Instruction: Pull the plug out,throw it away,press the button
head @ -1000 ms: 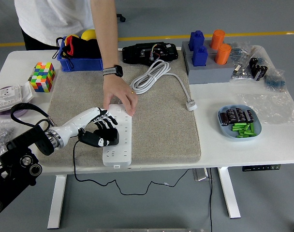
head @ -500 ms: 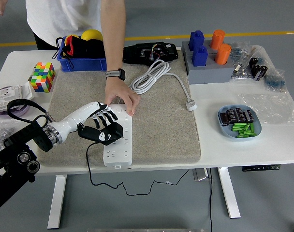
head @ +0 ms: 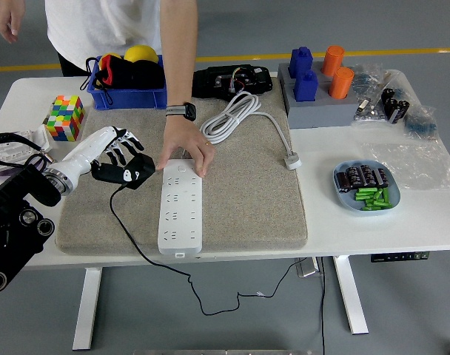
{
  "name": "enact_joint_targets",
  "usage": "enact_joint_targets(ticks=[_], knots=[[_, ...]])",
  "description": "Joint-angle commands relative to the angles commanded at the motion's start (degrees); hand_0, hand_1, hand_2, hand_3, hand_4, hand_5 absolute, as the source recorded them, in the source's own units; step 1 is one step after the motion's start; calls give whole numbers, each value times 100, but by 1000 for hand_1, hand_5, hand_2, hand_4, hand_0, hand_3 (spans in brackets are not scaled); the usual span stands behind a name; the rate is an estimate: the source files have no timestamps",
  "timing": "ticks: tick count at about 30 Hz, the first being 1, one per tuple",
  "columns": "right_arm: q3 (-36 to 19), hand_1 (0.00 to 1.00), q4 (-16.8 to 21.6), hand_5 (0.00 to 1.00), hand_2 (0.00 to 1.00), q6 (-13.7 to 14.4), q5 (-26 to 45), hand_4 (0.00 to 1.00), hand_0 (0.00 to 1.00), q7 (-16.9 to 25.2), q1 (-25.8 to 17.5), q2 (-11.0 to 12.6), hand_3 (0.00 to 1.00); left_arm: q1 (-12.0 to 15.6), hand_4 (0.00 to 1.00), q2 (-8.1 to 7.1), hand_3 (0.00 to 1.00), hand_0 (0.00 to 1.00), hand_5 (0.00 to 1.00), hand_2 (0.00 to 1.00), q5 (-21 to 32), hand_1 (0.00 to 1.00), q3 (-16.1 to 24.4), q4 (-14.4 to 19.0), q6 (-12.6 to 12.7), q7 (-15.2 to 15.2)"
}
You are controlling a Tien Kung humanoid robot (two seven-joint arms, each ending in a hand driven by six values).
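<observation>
Plug (head: 127, 173), black and blocky, sits clamped in my left hand (head: 121, 159), clear of the white power strip (head: 179, 211) and held just left of it over the grey mat (head: 247, 207). Its black cord (head: 147, 255) trails from the plug, across the mat's near left part, off the near edge and loops below the table. My right hand is out of view.

Strip lies lengthwise near-to-far in the mat's middle; a person's hand (head: 184, 148) presses on its far end and pins it.

Step in hand, as I judge it: discard the plug. I want to carry it further left, away from the strip, and let go only where the cord will not drag it back or snag the strip. Watch slack; the cord hangs free off the edge and could tug. Button press comes after; I can make out the switch from here.

Surface: white table (head: 343, 229), mat centred. Far left, a coloured cube (head: 65, 117) and blue bin (head: 129, 89); far middle, a coiled white cable (head: 240, 115). Right, a blue dish (head: 365, 188) of small parts. Grey floor beyond, with a yellow line.
</observation>
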State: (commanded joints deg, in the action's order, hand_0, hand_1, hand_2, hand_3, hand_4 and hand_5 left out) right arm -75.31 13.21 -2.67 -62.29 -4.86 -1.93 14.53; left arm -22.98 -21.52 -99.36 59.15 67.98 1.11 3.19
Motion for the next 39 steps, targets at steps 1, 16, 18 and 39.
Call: enact_joint_targets(ticks=[1, 16, 18, 39], knots=[[-10, 678, -1, 596, 660, -1, -5, 745, 734, -1, -5, -8, 634, -25, 721, 12, 545, 331, 2, 403, -53, 362, -41, -109, 10, 18], [-130, 678, -23, 596, 659, -6, -26, 745, 733, -6, -19, -58, 635, -17, 904, 95, 634, 387, 2, 532, -399, 527, -44, -258, 54, 156], [-135, 678, -13, 596, 660, -10, -27, 745, 733, -5, -1, -47, 635, -55, 983, 91, 816, 743, 2, 733, -416, 767, -79, -252, 55, 175], [-191, 678, -18, 595, 660, -9, -48, 745, 734, -15, -74, -64, 635, -278, 642, 87, 721, 378, 2, 375, 61, 390, -492, 460, -159, 646]])
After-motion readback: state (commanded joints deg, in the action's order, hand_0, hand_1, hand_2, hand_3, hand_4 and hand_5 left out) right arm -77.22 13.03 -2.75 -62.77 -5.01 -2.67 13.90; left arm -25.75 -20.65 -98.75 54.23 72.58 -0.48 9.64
